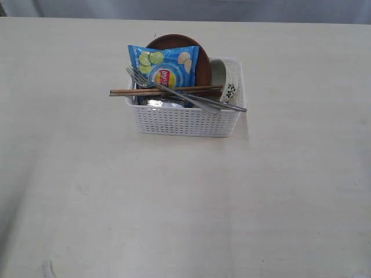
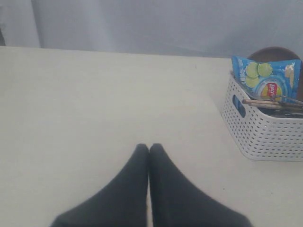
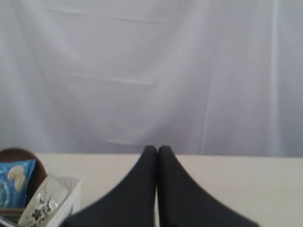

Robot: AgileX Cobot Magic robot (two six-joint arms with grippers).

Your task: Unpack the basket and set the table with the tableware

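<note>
The white lattice basket (image 1: 184, 120) stands on the pale table (image 1: 174, 208), packed full. A brown plate (image 1: 200, 58) stands on edge at its back, with the floral white bowl (image 1: 228, 81) tilted on the right. Wooden chopsticks (image 1: 130, 91) and a steel fork (image 1: 137, 75) lie across the rim, and another steel handle (image 1: 235, 107) juts right. Something steel (image 1: 163, 103) glints low inside. Neither gripper shows in the exterior view. My left gripper (image 2: 148, 147) is shut and empty, apart from the basket (image 2: 265, 132). My right gripper (image 3: 157, 149) is shut and empty away from the bowl (image 3: 47, 201).
A blue chips bag (image 1: 165, 65) leans upright in the basket in front of the plate. A pale curtain (image 3: 151, 71) hangs behind the table's far edge. Bare tabletop surrounds the basket on all sides.
</note>
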